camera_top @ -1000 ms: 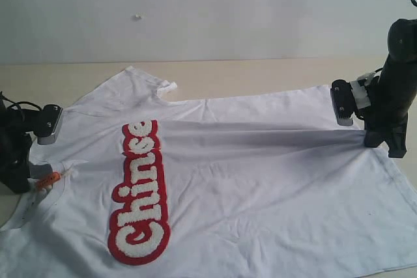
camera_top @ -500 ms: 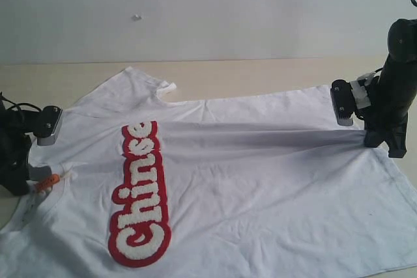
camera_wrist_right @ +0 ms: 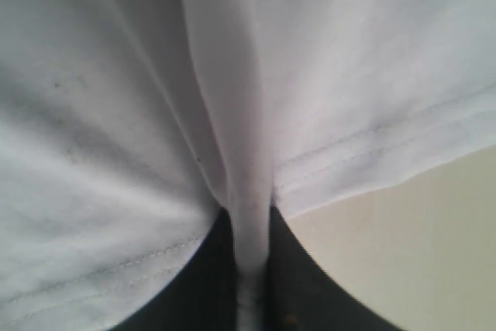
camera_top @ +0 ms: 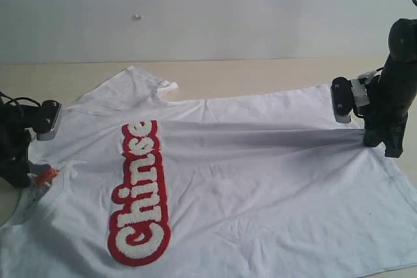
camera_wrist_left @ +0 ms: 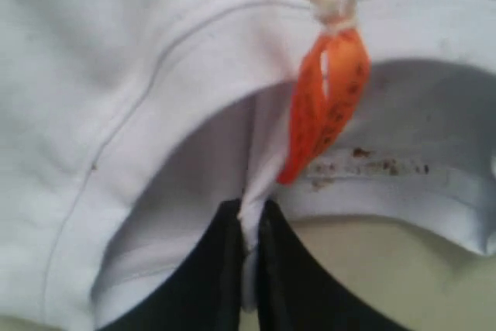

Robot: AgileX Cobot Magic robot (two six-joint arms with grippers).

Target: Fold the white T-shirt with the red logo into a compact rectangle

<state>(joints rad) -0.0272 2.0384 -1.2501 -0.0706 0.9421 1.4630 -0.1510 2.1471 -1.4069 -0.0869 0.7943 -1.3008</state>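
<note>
The white T-shirt (camera_top: 260,187) lies spread across the table, collar toward the left and hem toward the right. Its red logo (camera_top: 140,193) with white "Chinse" letters runs down the left half. At the collar my left gripper (camera_top: 29,177) is shut on a pinch of the neck rib (camera_wrist_left: 249,218), beside the orange neck tag (camera_wrist_left: 325,98). At the far side my right gripper (camera_top: 381,144) is shut on a raised fold of the hem (camera_wrist_right: 249,222). A ridge of cloth stretches between the two grips.
The tan tabletop (camera_top: 260,73) shows behind the shirt, with a pale wall (camera_top: 208,11) beyond. One sleeve (camera_top: 140,83) points toward the back. The shirt runs off the picture's lower edge.
My left gripper has closed tighter on the collar and pulled it a little to the left and up; the orange tag moved with it. The right arm has barely moved.
</note>
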